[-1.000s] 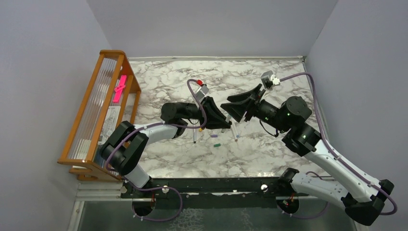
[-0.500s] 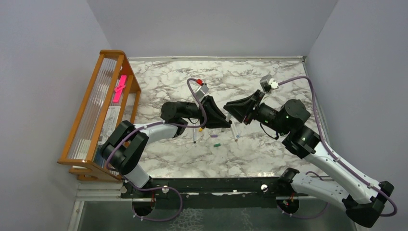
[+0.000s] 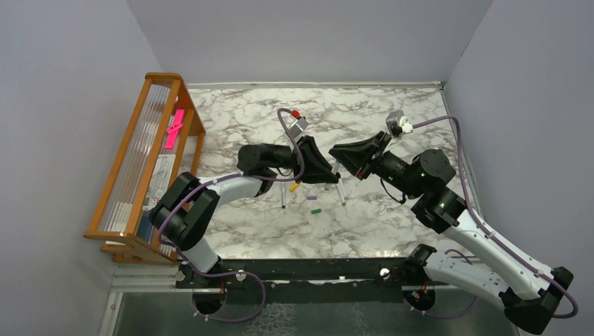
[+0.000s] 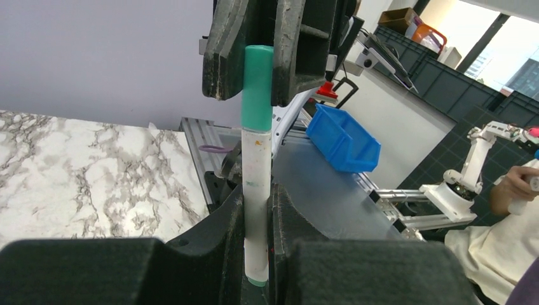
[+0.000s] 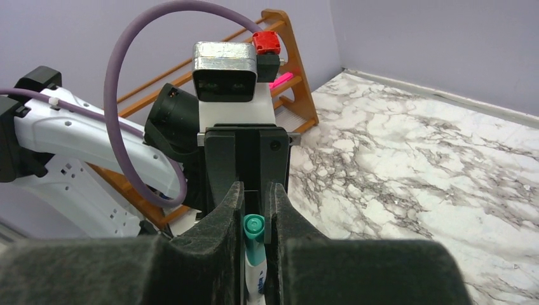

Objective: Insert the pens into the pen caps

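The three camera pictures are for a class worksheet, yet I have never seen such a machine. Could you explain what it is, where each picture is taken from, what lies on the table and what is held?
The machine is two robot arms bolted at a marble-patterned table's near edge. The overhead picture looks down from behind the white-and-black left arm and the matching right arm. The other two come from a camera on each wrist, looking along that arm's own jaws. On the table lie two thin white pens, an orange plastic cap, a pale purple cap and a green cap. Above it, the left arm's jaws are shut on a white-barrelled pen, and the right arm's jaws on the stubby teal cap sitting on its end.
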`<act>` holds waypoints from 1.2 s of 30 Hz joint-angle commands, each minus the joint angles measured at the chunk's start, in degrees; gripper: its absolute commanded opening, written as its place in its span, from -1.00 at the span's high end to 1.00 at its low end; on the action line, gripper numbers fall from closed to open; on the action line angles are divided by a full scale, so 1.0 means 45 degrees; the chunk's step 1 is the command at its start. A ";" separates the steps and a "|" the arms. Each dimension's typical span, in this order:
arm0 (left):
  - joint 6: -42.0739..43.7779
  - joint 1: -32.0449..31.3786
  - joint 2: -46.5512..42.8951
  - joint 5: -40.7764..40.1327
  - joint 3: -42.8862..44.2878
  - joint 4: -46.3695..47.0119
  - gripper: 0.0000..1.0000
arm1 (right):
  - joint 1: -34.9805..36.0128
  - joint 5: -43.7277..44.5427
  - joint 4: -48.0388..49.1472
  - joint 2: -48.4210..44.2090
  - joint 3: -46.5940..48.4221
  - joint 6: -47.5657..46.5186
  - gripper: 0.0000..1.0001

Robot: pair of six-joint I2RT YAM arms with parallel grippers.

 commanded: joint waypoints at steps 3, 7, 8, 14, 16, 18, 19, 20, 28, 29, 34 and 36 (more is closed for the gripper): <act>-0.0572 0.0268 0.0155 -0.2310 0.1132 0.2821 1.00 | 0.0238 -0.1270 -0.0609 0.0215 -0.1139 0.0359 0.98; -0.0528 0.0399 0.0194 -0.2561 0.1432 0.2817 1.00 | 0.0237 -0.1702 -0.0026 0.0303 -0.1735 0.0767 0.98; -0.0526 0.0442 0.0224 -0.2531 0.1569 0.2816 1.00 | 0.0239 -0.1805 0.0040 0.0352 -0.1827 0.0828 0.99; -0.0558 0.0638 0.0447 -0.2125 0.2645 0.2817 1.00 | 0.0239 -0.2703 0.0184 0.0571 -0.2429 0.1331 0.98; -0.0561 0.0722 0.0518 -0.2043 0.2962 0.2816 1.00 | 0.0237 -0.2988 0.0082 0.0610 -0.2568 0.1342 0.98; -0.0583 0.0730 0.0611 -0.2036 0.3241 0.2816 1.00 | 0.0238 -0.3255 -0.0087 0.0709 -0.2713 0.1421 0.98; -0.0616 0.0730 0.0674 -0.2003 0.3391 0.2816 1.00 | 0.0239 -0.3301 -0.0082 0.0771 -0.2843 0.1498 0.99; -0.0661 0.0732 0.0740 -0.1990 0.3549 0.2816 1.00 | 0.0239 -0.3282 -0.0126 0.0830 -0.2949 0.1506 0.99; -0.0924 0.0749 0.1353 -0.1675 0.4543 0.2808 1.00 | 0.0239 -0.3182 -0.1251 0.1333 -0.3147 0.1193 0.99; -0.0951 0.0749 0.1426 -0.1665 0.4636 0.2810 1.00 | 0.0230 -0.3152 -0.1351 0.1398 -0.3143 0.1170 0.98; -0.1069 0.0821 0.1668 -0.1682 0.4981 0.2802 1.00 | 0.0257 -0.2849 -0.2089 0.1572 -0.3212 0.1009 0.99; -0.1187 0.0879 0.1708 -0.1735 0.5017 0.2816 1.00 | 0.0253 -0.2668 -0.2225 0.1440 -0.3404 0.0918 0.99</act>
